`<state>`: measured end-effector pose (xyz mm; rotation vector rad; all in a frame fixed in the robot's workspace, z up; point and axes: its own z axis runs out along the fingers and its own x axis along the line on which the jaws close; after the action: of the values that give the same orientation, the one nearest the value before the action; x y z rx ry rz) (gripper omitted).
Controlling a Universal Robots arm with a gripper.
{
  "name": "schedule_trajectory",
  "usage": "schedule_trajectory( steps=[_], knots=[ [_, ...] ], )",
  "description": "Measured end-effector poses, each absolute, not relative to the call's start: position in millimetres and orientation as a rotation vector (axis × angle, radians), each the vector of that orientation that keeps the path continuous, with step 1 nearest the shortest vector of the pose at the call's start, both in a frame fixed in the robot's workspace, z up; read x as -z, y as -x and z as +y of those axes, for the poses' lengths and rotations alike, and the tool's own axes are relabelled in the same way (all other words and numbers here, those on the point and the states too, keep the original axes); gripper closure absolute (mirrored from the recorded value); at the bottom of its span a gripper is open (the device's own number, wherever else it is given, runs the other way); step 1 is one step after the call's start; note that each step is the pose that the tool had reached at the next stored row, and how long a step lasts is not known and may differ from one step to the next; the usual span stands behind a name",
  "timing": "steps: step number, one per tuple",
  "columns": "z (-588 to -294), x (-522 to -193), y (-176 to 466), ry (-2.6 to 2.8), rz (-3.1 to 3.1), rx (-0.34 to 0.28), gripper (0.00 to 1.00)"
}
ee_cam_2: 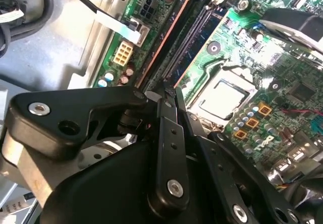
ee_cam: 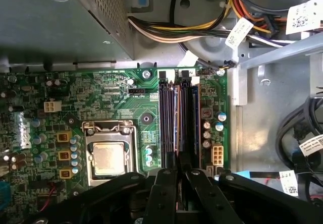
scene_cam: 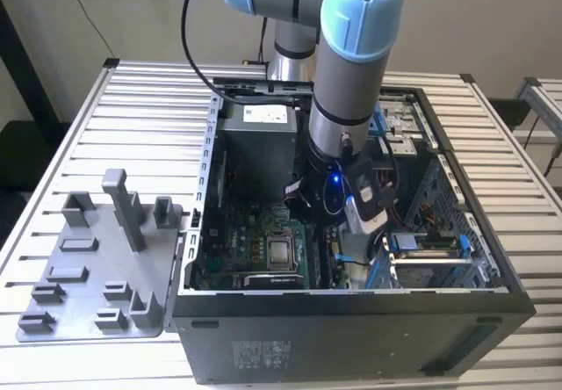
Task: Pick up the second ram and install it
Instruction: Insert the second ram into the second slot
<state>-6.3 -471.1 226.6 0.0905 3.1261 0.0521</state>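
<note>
Slatted metal table [scene_cam: 97, 126] carries open PC case [scene_cam: 351, 328]. We see gripper [ee_cam: 179, 171] low centre in first wrist view, clenched on second ram [ee_cam: 176, 125], edge-on over memory slots [ee_cam: 187, 118]. Step, we judge: seating. Needs square alignment, firm push.

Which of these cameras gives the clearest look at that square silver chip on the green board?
The first wrist view: the square silver chip faces the camera nearly straight on, unobstructed in its metal frame. The second wrist view shows the same chip at a slant, above the claw. In the exterior view it sits small, deep inside the case.
</note>
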Motion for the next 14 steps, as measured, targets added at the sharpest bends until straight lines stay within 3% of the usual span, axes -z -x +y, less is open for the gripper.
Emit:
schedule_trajectory(
  steps=[14],
  knots=[
    [-471.1,-222.5,6.4,-0.087,3.126,-0.056,0.86]
  ],
)
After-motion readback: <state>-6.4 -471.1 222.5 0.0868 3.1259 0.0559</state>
